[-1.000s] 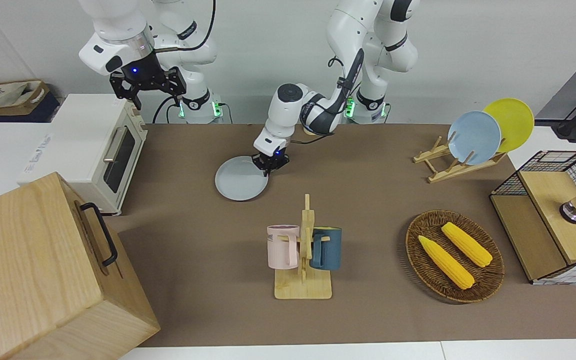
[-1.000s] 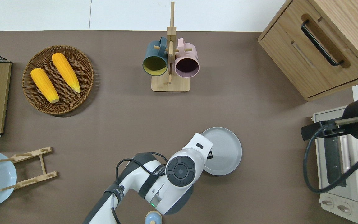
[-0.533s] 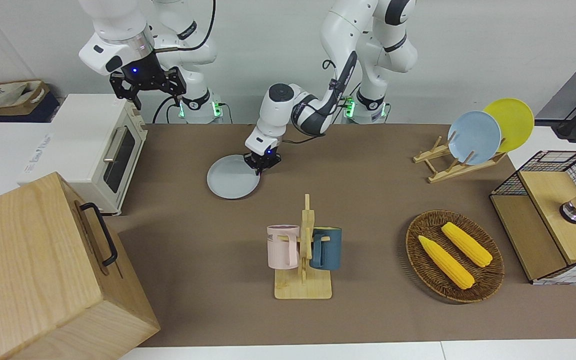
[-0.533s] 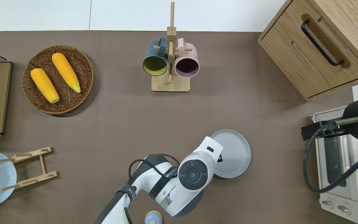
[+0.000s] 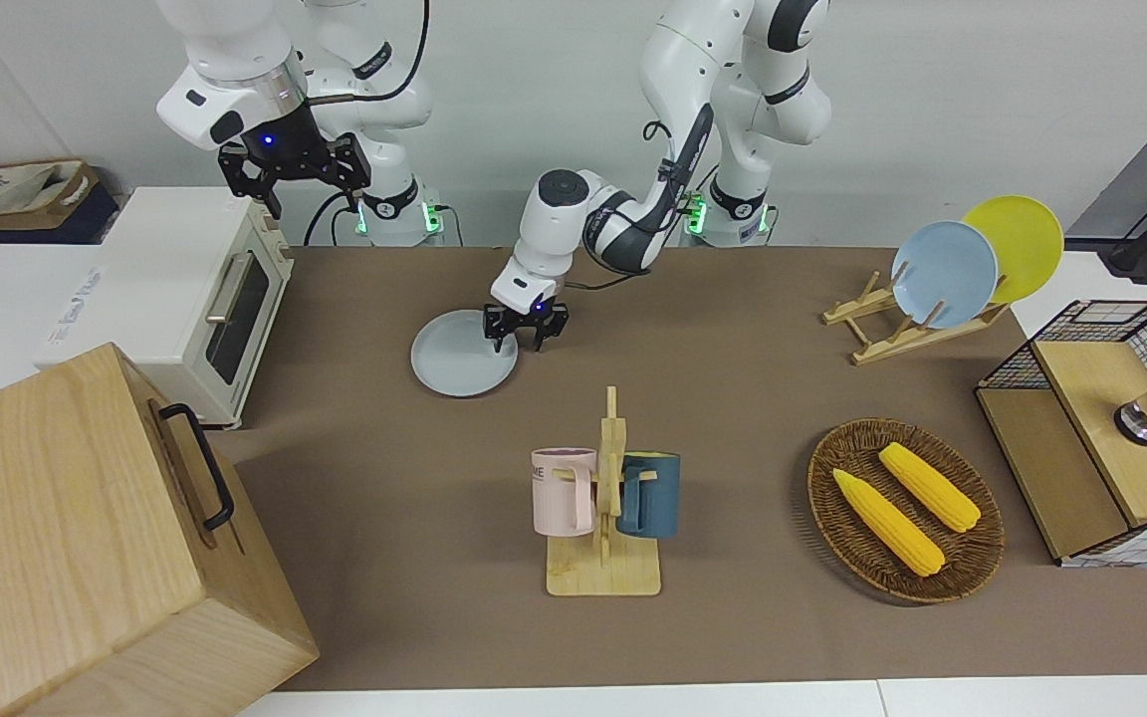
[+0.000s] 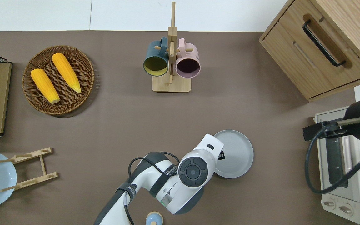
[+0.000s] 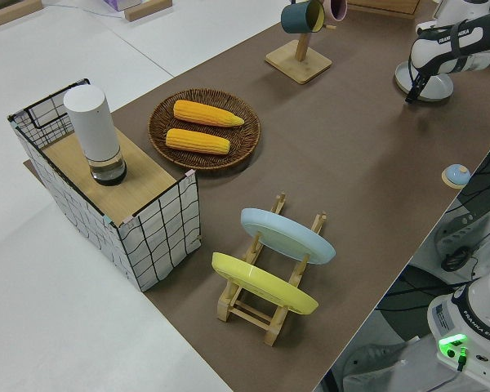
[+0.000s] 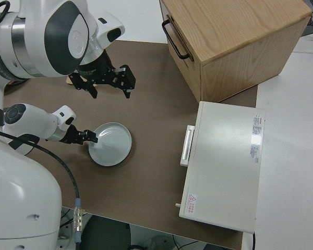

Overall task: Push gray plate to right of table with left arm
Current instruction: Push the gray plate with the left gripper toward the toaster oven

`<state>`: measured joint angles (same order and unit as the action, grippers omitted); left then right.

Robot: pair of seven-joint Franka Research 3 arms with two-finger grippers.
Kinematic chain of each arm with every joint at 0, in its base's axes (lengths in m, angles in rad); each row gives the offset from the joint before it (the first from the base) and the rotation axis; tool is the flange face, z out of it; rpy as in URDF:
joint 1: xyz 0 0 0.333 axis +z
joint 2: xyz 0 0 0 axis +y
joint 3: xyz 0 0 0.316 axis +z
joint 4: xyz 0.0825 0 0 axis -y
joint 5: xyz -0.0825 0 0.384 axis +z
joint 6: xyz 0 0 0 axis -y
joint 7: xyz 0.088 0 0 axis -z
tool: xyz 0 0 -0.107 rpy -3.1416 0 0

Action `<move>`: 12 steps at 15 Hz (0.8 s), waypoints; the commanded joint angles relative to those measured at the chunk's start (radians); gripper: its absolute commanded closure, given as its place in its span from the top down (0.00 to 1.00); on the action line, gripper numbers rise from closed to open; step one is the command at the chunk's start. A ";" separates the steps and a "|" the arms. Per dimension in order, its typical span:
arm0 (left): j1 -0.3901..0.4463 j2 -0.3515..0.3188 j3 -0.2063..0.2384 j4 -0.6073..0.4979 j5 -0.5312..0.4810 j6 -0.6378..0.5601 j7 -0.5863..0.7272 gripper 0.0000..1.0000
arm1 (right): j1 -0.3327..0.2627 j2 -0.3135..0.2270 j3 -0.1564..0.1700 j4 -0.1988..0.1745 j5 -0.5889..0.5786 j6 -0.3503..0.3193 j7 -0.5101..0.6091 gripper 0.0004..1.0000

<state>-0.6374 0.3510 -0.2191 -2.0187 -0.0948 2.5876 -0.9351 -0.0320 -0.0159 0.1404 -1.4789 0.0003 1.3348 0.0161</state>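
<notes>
Now, in the front view, the left gripper (image 5: 526, 339) has its fingers spread apart over the rim of the gray plate (image 5: 461, 355), where half a second ago they were pressed together at that rim; the plate has barely shifted in that time, so the push looks finished or paused. The overhead view puts the plate on the table (image 6: 130, 125) toward the right arm's end, with bare brown surface between it and the toaster oven (image 6: 345, 165); the mug rack (image 6: 171, 62) stands farther from the robots, clear of that line. The right side view shows the right gripper (image 8: 105, 83) parked, its fingers apart, and the wooden cabinet (image 8: 235, 41) past the oven.
</notes>
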 commanded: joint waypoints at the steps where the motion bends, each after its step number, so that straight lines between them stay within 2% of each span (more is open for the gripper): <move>1: -0.002 0.002 0.007 0.017 0.018 -0.012 -0.011 0.99 | -0.019 -0.002 0.016 0.009 0.004 -0.016 0.013 0.98; 5: 0.002 -0.020 0.017 0.015 0.018 -0.065 -0.010 0.99 | -0.019 -0.002 0.016 0.009 0.004 -0.016 0.012 0.98; 12: 0.002 -0.110 0.084 0.011 0.018 -0.248 0.091 1.00 | -0.019 -0.002 0.016 0.009 0.004 -0.016 0.013 0.98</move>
<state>-0.6351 0.2903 -0.1601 -1.9994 -0.0908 2.4092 -0.8838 -0.0320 -0.0159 0.1404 -1.4789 0.0003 1.3348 0.0160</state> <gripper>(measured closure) 0.004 0.013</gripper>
